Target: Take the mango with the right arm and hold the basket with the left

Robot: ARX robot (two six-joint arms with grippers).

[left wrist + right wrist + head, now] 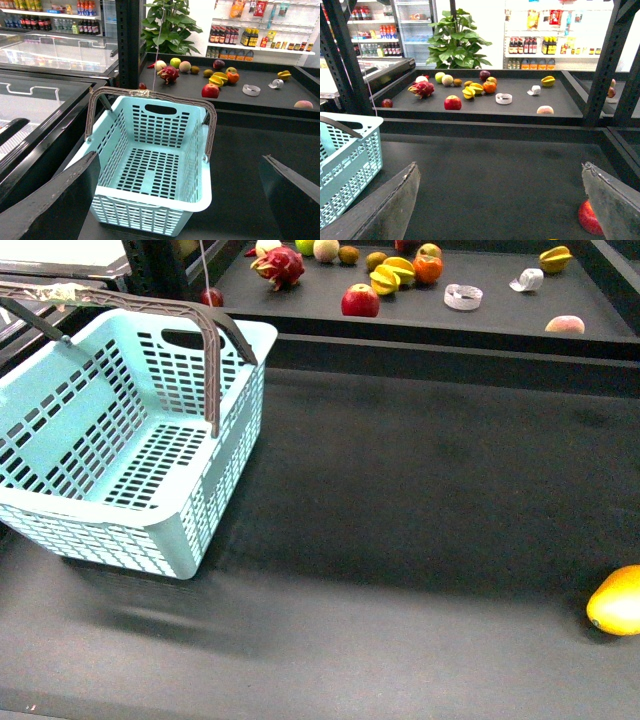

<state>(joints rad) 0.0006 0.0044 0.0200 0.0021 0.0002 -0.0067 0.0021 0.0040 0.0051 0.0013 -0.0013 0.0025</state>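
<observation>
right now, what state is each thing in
basket: upright, empty, handles raised
mango: lying on the dark table, not gripped
left pincer: open, empty, facing the basket
right pincer: open, empty
</observation>
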